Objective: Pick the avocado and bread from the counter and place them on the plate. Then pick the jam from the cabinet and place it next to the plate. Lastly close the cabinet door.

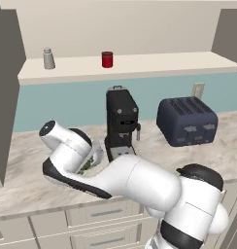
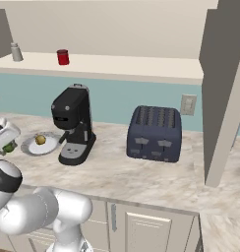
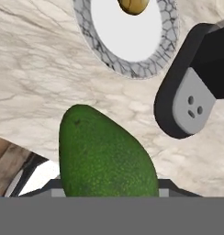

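Beige veined worktop (image 3: 36, 69) fills the hand view; the plate (image 3: 109, 64) with the bread (image 3: 133, 5) sits at the top. The avocado (image 3: 104, 156), bottom centre, runs upper left to lower right, pinched in the pincer (image 3: 109, 193).

We see a black coffee machine (image 1: 121, 124) standing upright against the teal backsplash (image 2: 117, 101), with a dark blue toaster (image 2: 155, 133) well apart to its right, beneath a wall outlet (image 1: 198, 90); a grey-white shaker (image 1: 48, 59) stands on the pale shelf above
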### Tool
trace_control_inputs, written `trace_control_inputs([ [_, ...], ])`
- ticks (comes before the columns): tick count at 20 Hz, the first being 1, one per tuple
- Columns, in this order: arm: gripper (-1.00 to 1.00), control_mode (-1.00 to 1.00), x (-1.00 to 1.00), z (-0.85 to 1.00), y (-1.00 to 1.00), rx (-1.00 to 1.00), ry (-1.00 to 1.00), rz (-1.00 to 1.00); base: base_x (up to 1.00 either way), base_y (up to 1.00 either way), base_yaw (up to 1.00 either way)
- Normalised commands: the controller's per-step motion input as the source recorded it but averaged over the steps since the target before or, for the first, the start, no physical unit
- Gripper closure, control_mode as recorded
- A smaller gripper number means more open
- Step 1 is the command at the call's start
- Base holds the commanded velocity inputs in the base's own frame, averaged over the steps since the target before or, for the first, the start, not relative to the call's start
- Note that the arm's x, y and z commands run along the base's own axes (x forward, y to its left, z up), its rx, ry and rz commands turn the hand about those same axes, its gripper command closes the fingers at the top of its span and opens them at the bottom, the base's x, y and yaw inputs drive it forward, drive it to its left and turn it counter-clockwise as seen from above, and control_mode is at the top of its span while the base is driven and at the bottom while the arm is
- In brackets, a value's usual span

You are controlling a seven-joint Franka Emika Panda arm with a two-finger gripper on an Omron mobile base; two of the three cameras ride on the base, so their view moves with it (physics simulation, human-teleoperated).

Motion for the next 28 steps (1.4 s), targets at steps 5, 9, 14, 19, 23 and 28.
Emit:
trace_control_inputs([
  [5,1.00,-1.00,0.51,0.06,0.00,0.01,-0.08,0.02,0.00,0.00,0.00],
  [9,1.00,-1.00,0.94,0.39,0.00,0.09,0.00,0.00,0.00,0.00,0.00],
  [14,1.00,-1.00,0.92,-0.03,0.00,0.04,0.07,0.00,0.00,0.00,0.00],
  [19,1.00,-1.00,0.44,-0.58,0.00,0.00,0.07,0.00,0.00,0.00,0.00],
  [23,1.00,-1.00,0.46,-0.51,0.00,0.00,0.00,0.00,0.00,0.00,0.00],
  [28,-1.00,-1.00,0.64,-0.29,0.26,0.00,0.00,0.00,0.00,0.00,0.00],
])
